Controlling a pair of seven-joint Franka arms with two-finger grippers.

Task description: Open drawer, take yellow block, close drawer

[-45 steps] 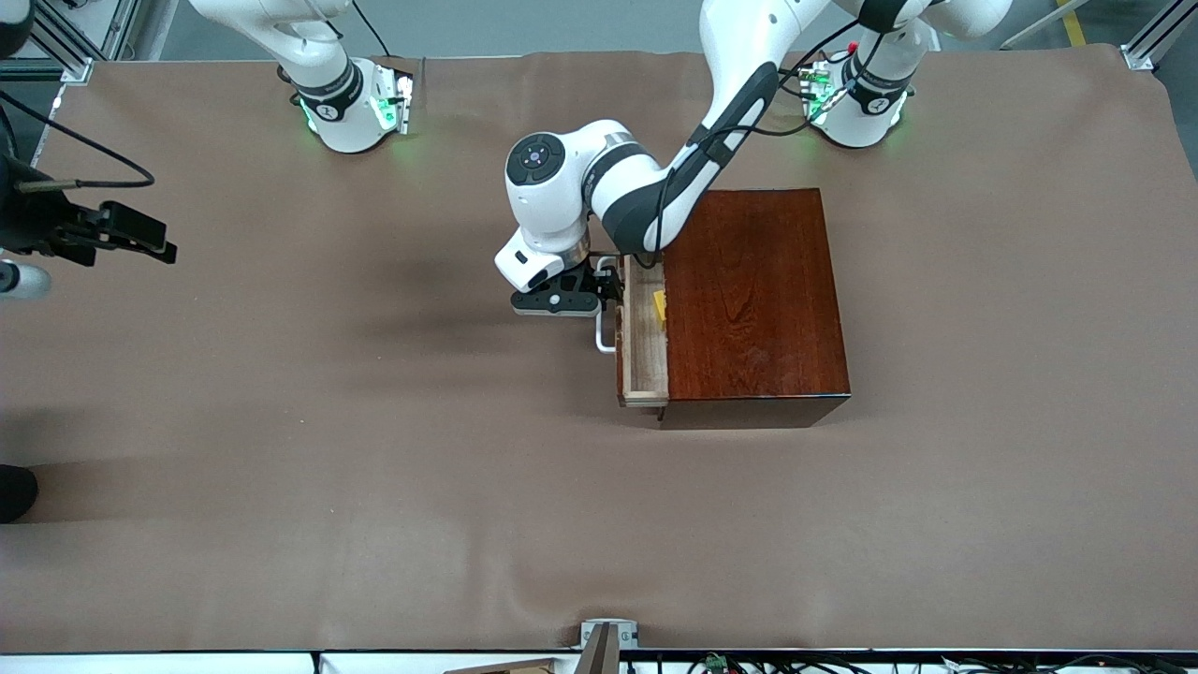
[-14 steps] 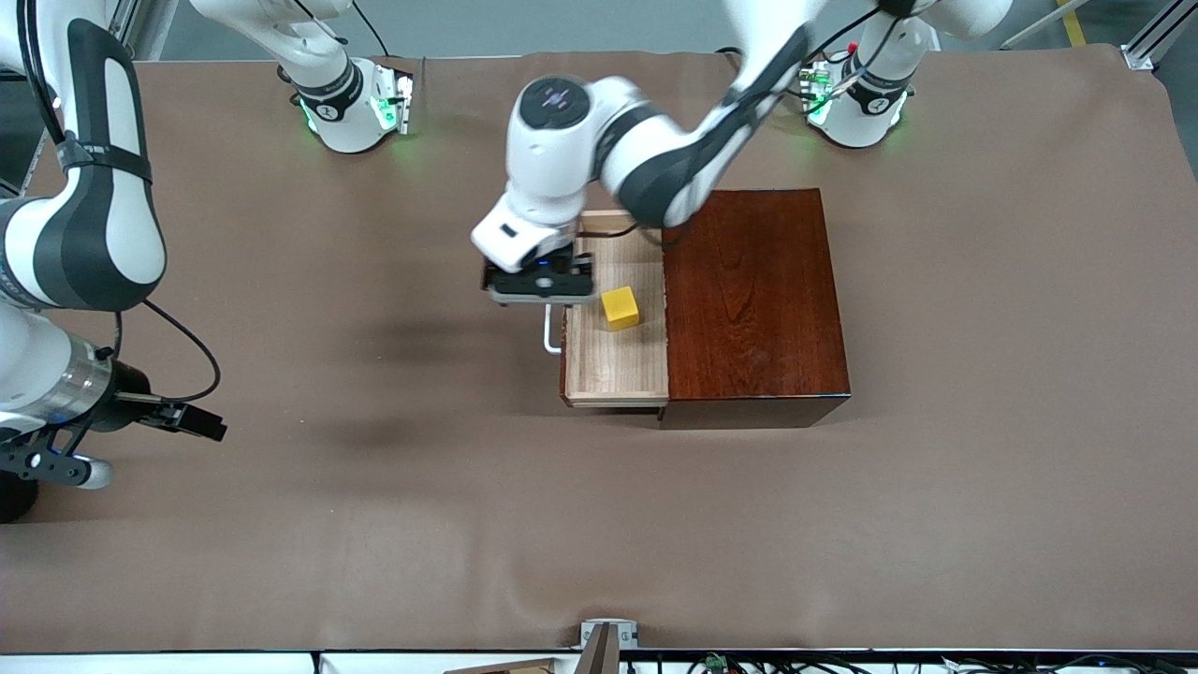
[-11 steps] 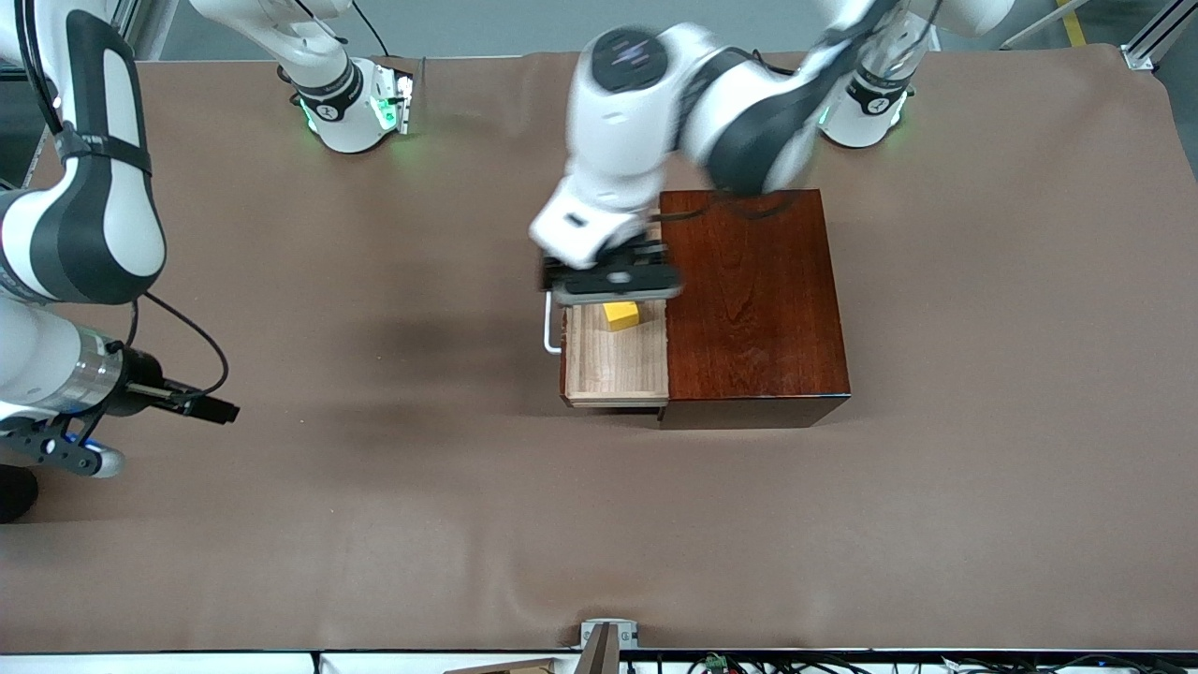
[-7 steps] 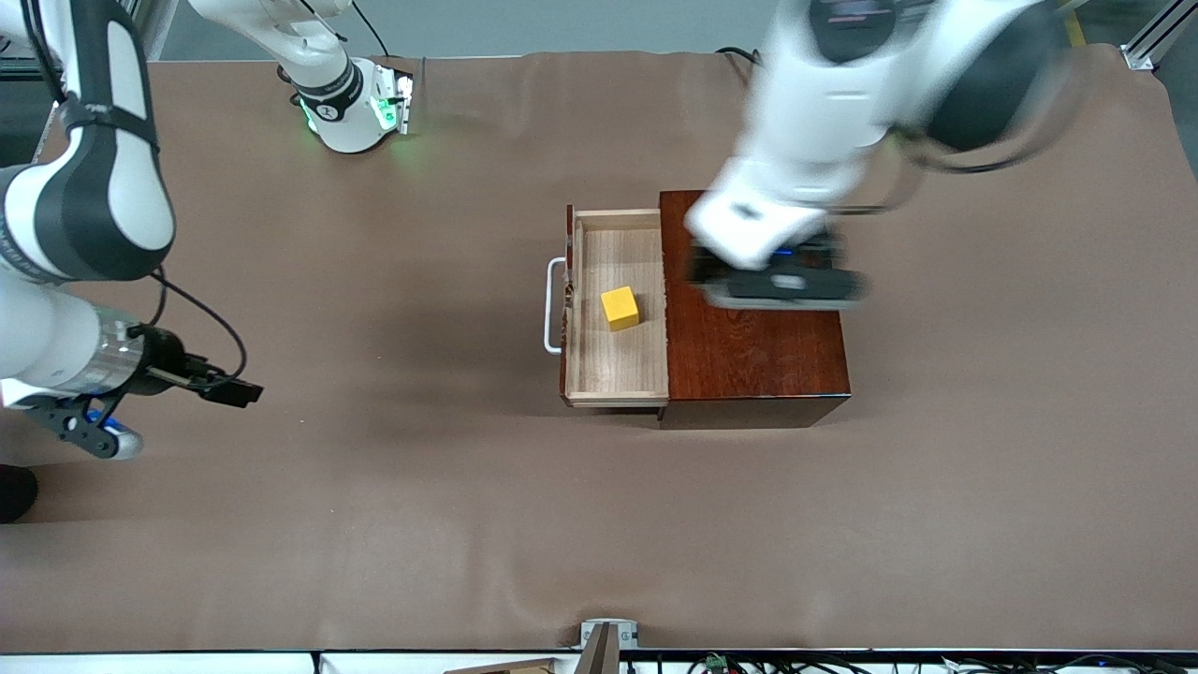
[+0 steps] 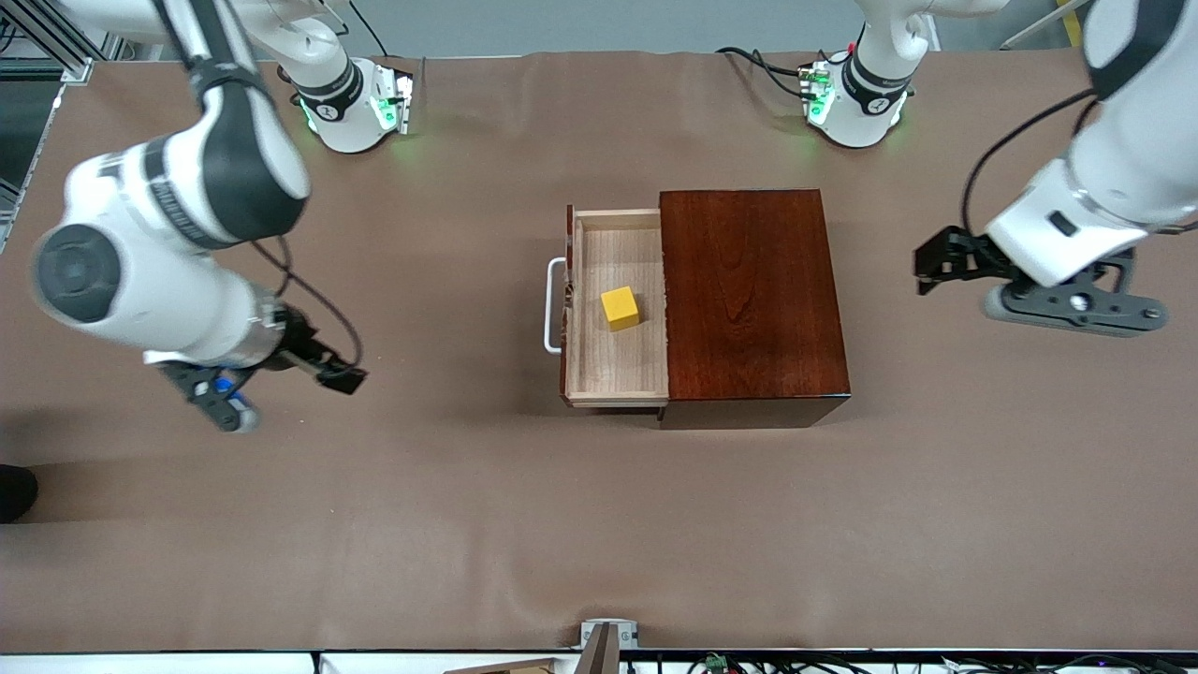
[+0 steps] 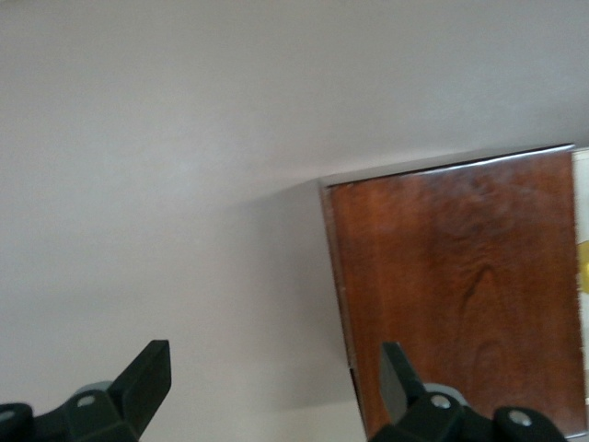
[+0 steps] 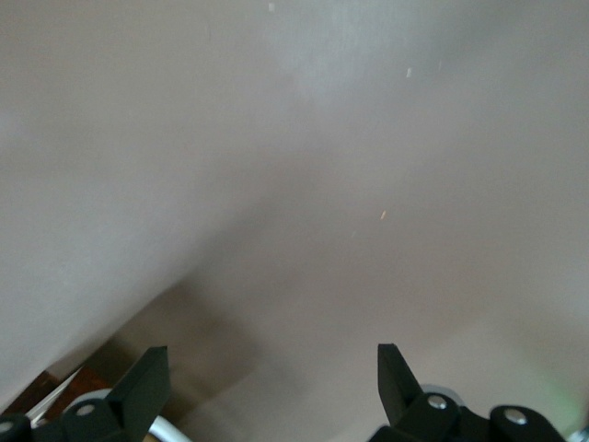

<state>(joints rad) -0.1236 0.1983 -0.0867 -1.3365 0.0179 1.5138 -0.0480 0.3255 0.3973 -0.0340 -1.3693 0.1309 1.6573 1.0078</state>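
The drawer (image 5: 618, 360) stands pulled out of the dark reddish-brown box (image 5: 753, 300), its white handle (image 5: 552, 307) facing the right arm's end of the table. The yellow block (image 5: 620, 307) lies inside it, untouched. My left gripper (image 5: 938, 265) hovers over the bare table past the box, toward the left arm's end, open and empty. The left wrist view shows its open gripper (image 6: 276, 387), the box top (image 6: 460, 285) and a sliver of the yellow block (image 6: 584, 272). My right gripper (image 5: 339, 377) hangs open over the table, well short of the handle; in its wrist view the gripper (image 7: 271, 387) holds nothing.
Brown cloth (image 5: 599, 524) covers the whole table. The two arm bases (image 5: 351, 103) (image 5: 856, 94) stand along the edge farthest from the front camera. A small metal bracket (image 5: 606, 637) sits at the nearest edge.
The left arm let go of the handle with the drawer drawn out, then swung up and across the box to its own end. The right arm moved in toward the drawer.
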